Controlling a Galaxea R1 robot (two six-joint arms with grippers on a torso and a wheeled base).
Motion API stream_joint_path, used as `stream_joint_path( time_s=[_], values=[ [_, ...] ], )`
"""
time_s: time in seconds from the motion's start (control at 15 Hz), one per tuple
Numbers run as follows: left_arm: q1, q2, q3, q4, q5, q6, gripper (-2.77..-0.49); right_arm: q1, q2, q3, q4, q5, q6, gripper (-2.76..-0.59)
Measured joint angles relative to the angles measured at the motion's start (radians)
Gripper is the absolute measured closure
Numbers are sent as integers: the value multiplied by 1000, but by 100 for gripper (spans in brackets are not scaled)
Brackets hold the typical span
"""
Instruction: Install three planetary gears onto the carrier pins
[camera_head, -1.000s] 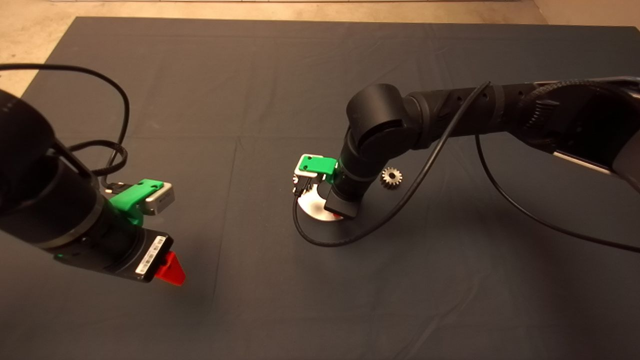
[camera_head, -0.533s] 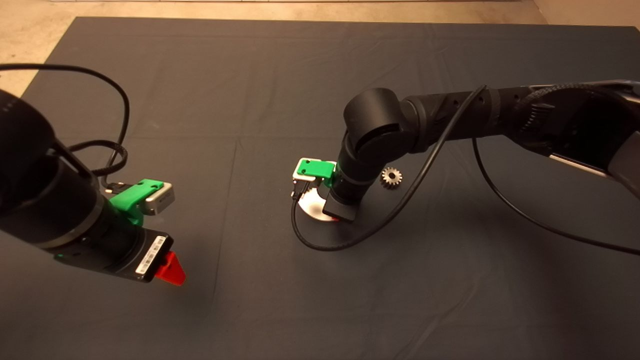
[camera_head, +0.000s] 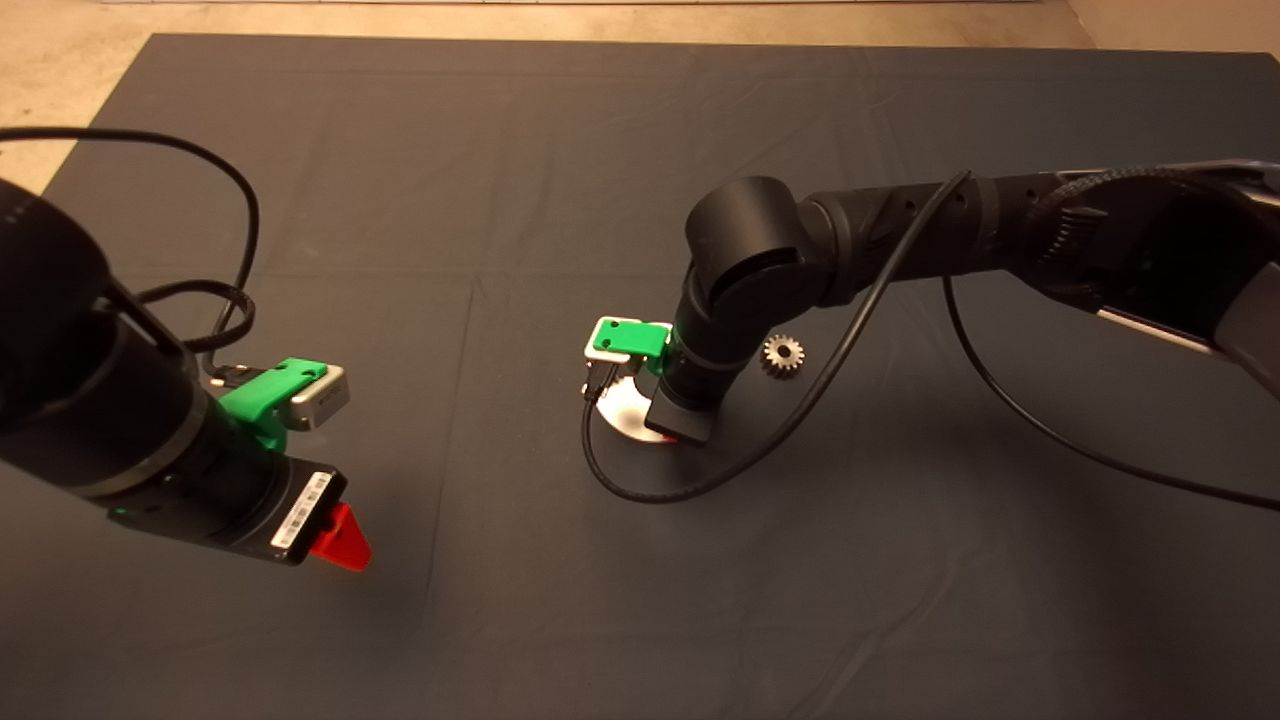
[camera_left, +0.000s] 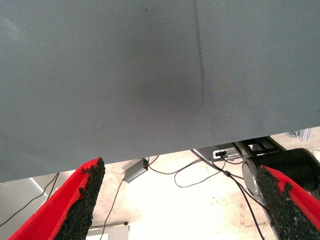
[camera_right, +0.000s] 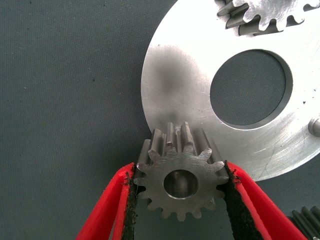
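We find the right gripper (camera_right: 180, 200) clenched on one planetary gear (camera_right: 180, 181), both pads against its teeth, held at the rim of the carrier disc (camera_right: 175, 90). A pin end appears inside the gear's bore; we cannot tell how far it is seated. Only the right wrist view shows this, along with a second gear (camera_right: 265, 15) mounted across the disc's centre hole and one bare pin (camera_right: 315, 126). From overhead the right arm hides most of the disc (camera_head: 625, 415); a loose gear (camera_head: 783, 355) lies on the mat (camera_head: 500, 150) just beside the disc. The left gripper (camera_left: 175, 200) hangs released, well apart from the disc.
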Motion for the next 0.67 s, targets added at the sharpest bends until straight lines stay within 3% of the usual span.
stream_joint_path(
  time_s=[0.67],
  values=[
    [0,0,0,0,0,0,-217,0,-7,0,0,3,-1,-107]
  ],
)
